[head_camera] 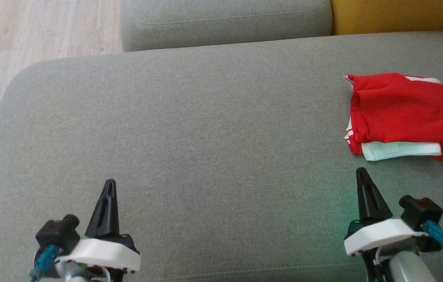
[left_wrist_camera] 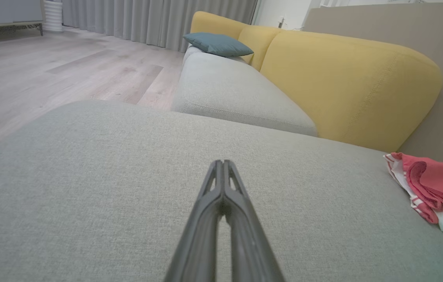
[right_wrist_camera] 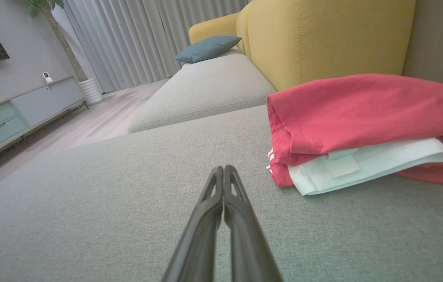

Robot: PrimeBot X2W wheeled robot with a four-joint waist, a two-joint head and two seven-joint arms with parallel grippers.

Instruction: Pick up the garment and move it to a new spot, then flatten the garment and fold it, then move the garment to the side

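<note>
The wide grey sofa seat point(head_camera: 190, 129) carries everything here, and the yellow backrest point(head_camera: 393, 15) stands behind it. The red garment point(head_camera: 405, 105) lies folded as a compact packet at the far right of the seat, with its white band point(head_camera: 401, 150) on the near side. I judge it was put aside there on purpose, so the task looks almost done. The left gripper point(head_camera: 108, 185) and the right gripper point(head_camera: 361, 172) both have their fingers pressed together and hold nothing. The right one is near the garment but apart from it.
</note>
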